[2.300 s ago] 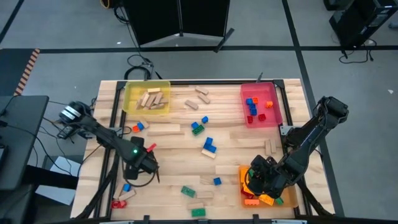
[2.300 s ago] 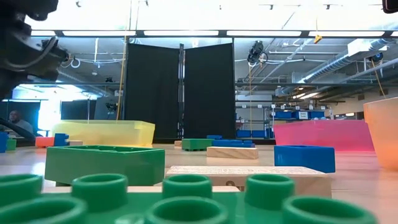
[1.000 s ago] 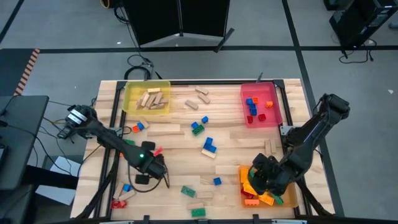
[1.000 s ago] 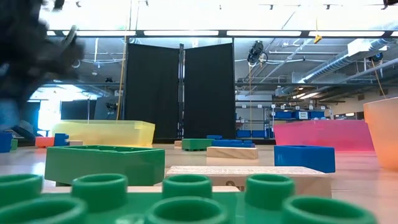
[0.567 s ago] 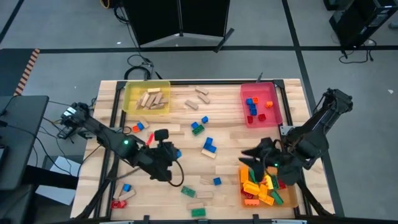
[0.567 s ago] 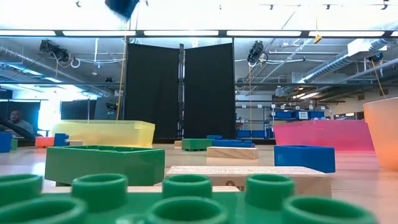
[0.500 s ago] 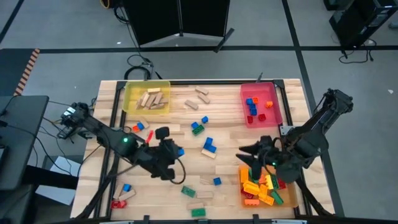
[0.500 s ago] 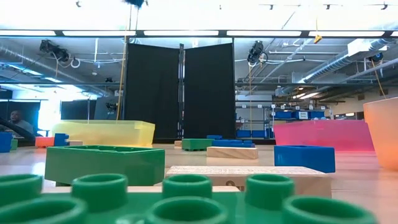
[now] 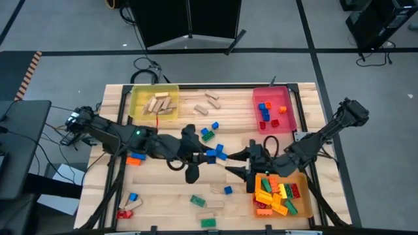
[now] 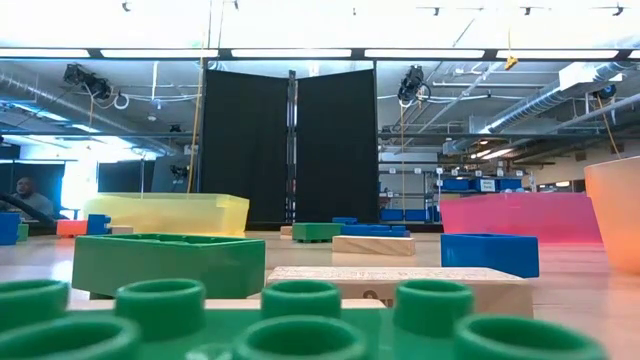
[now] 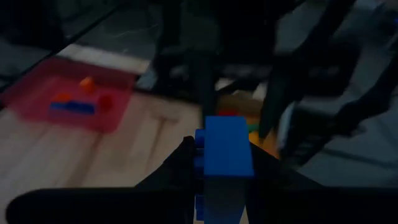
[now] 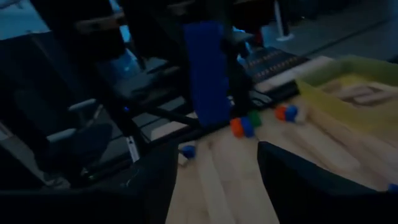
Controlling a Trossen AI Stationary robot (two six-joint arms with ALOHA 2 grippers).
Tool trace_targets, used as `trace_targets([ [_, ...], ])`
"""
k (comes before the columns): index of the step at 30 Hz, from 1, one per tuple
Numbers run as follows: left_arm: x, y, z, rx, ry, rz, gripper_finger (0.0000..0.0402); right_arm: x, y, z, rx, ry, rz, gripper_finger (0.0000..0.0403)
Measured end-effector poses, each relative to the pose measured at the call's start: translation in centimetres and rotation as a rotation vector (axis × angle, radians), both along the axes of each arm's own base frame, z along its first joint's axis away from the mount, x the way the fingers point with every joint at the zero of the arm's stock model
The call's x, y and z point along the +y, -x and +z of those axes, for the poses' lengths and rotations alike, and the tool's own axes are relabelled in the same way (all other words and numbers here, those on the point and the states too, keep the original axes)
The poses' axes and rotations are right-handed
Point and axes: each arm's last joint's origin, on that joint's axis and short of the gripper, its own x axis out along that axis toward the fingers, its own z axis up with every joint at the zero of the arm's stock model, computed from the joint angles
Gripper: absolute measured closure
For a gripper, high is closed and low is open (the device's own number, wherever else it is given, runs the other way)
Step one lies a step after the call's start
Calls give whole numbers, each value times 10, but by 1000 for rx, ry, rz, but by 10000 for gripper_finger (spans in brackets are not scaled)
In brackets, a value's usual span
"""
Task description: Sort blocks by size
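Left jaws: your left gripper (image 9: 210,155) is clamped on a blue brick (image 11: 222,149), held up over mid-surface; the brick stands upright between the jaws in the left wrist view.
Right jaws: your right gripper (image 9: 236,162) has its jaws apart, nothing between them, pointing at the left gripper's brick from just beside it. Looks like a handover being set up, though that is a guess.
Orange tray (image 9: 302,206): near right corner, just behind the right gripper; already heaped with yellow, orange, red and green bricks.
Red tray (image 9: 288,108): far right; a few small red and blue bricks inside.
Yellow tray (image 9: 138,98): far left; several tan wooden blocks inside.
Still loose on the surface (image 9: 248,140): tan wooden blocks (image 9: 211,98) at the far edge between the trays, a green and blue cluster (image 9: 208,133) mid-surface, an orange brick (image 9: 136,159) under the left arm, a small blue brick (image 9: 227,190), green and tan pieces (image 9: 204,209) at the near edge, blue and red bits (image 9: 128,205) at the near left corner.
Progress: you are past halfway by my reckoning; all three trays are seeded, more than a dozen pieces left out.
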Motion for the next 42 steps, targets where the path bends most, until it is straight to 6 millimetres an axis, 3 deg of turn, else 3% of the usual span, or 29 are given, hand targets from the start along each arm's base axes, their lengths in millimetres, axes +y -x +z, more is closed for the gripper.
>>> trace_targets([
  [9,1,-9,-2,-28,37,-35,309,-7,-18,5,-99,22,88,120],
  [15,1,-17,-4,-53,51,-37,303,-15,-29,0,-95,17,101,118],
  [22,8,-28,-8,-72,65,-24,288,-22,-32,0,-102,70,117,166],
  [29,10,-32,-11,-69,67,-39,285,-26,-34,0,-98,87,118,293],
  [36,19,-33,-9,-77,56,8,278,-28,-33,0,-88,113,112,297],
  [42,25,-35,-11,-62,61,3,245,-29,-30,0,-61,123,105,297],
])
